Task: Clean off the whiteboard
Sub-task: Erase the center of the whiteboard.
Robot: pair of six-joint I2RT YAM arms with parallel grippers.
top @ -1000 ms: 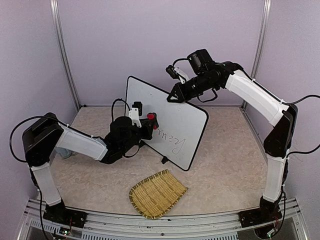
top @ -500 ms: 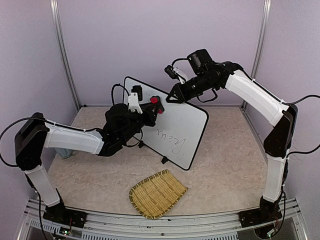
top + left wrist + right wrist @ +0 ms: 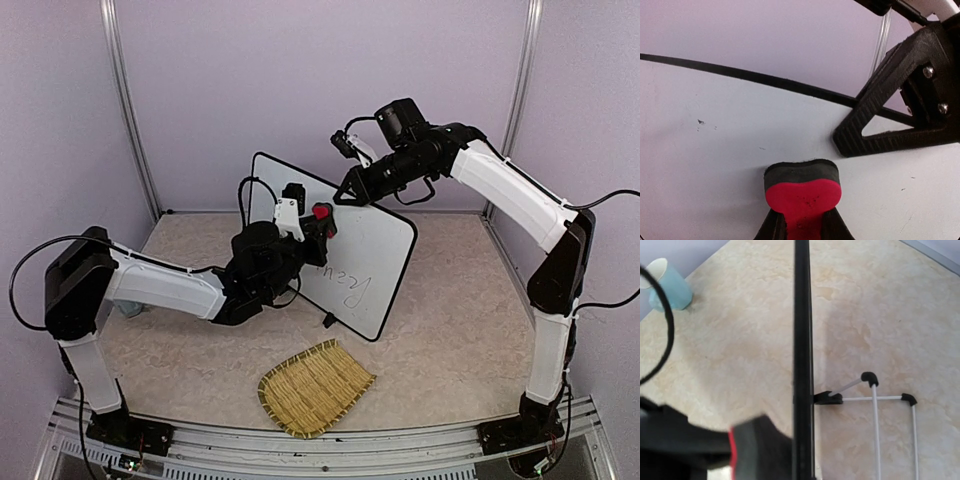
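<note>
Straw mat (image 3: 315, 388) nr whiteboard (image 3: 375, 245), not touching; blue cup (image 3: 669, 284) well apart.

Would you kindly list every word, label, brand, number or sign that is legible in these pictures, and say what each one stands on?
whiteboard: one short line of dark cursive handwriting, too small and slanted to read with any certainty.
eraser: no text visible.
straw mat: no text visible.
cup: no print visible on the side shown.
</note>
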